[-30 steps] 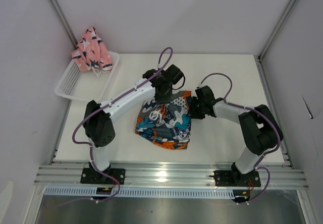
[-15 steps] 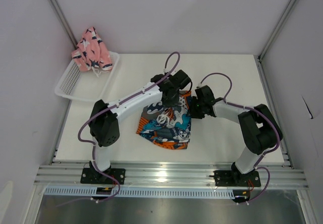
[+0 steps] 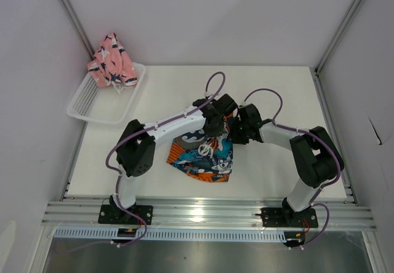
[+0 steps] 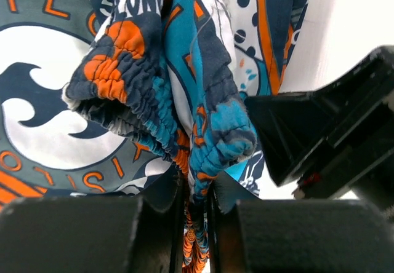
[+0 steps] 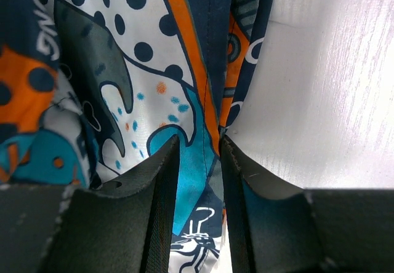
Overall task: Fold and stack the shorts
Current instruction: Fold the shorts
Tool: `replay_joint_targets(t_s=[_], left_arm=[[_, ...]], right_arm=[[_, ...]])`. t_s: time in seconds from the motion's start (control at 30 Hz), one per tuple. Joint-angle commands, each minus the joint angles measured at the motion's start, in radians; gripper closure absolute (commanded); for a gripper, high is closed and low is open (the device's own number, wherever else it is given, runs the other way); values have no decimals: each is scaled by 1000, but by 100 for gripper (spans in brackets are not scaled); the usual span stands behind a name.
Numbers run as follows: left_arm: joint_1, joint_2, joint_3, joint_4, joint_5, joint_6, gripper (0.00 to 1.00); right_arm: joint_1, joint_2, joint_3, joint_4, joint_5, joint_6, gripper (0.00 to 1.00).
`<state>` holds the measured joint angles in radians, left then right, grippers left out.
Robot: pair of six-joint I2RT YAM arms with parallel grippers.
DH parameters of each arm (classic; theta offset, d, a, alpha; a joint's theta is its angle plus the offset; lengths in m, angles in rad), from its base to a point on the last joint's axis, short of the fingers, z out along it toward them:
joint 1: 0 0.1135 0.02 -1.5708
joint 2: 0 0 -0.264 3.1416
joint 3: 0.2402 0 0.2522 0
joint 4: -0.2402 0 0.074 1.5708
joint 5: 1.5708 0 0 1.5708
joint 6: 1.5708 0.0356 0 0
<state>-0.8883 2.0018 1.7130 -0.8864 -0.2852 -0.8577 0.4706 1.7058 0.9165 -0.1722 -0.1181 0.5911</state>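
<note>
The printed shorts [image 3: 202, 157] lie partly folded mid-table, blue, orange, white and grey. My left gripper [image 3: 217, 124] is at their far right corner, shut on the bunched elastic waistband [image 4: 215, 131], which hangs between its jaws [image 4: 196, 185]. Close beside it, my right gripper [image 3: 236, 131] sits low at the shorts' right edge. In its wrist view its jaws [image 5: 198, 141] stand partly apart, with smooth flat print [image 5: 141, 88] lying between them. The pink shorts [image 3: 111, 61] with navy shapes are heaped on the basket's far end.
A white mesh basket [image 3: 101, 101] stands at the far left of the table. The right gripper's black body [image 4: 332, 138] looms just right of the left jaws. Bare white tabletop [image 5: 332, 88] lies right of the shorts. Aluminium frame posts flank the workspace.
My left gripper has carried the waistband to the right, toward the right gripper, drawing the cloth over itself. The right arm has stayed put.
</note>
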Motion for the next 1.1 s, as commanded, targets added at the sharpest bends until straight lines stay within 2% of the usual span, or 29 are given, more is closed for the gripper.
replay_joint_targets(t_s=[0.0, 0.4, 0.5, 0.57, 0.6, 0.73, 0.83, 1.07], left_arm=[[-9, 20, 2, 63, 7, -33, 100], [-43, 97, -18, 164, 24, -35, 100], [-49, 117, -12, 173, 41, -35, 96], [-51, 120, -9, 176, 43, -32, 85], [-49, 115, -6, 178, 31, -30, 70], [-41, 80, 0, 162, 3, -17, 47], [-18, 51, 25, 150, 23, -4, 40], [55, -29, 50, 127, 70, 32, 33]], right_arm=[[7, 15, 13, 11, 0, -1, 64], [2, 6, -10, 22, -5, 3, 64], [-3, 9, -13, 25, -8, 3, 64], [-3, 6, -16, 27, -9, 3, 64], [-4, 3, -18, 27, -9, 3, 64], [-10, -11, -30, 31, -9, 3, 64], [-16, -34, -53, 49, -17, 10, 62], [-64, -103, -96, 63, -15, 19, 45]])
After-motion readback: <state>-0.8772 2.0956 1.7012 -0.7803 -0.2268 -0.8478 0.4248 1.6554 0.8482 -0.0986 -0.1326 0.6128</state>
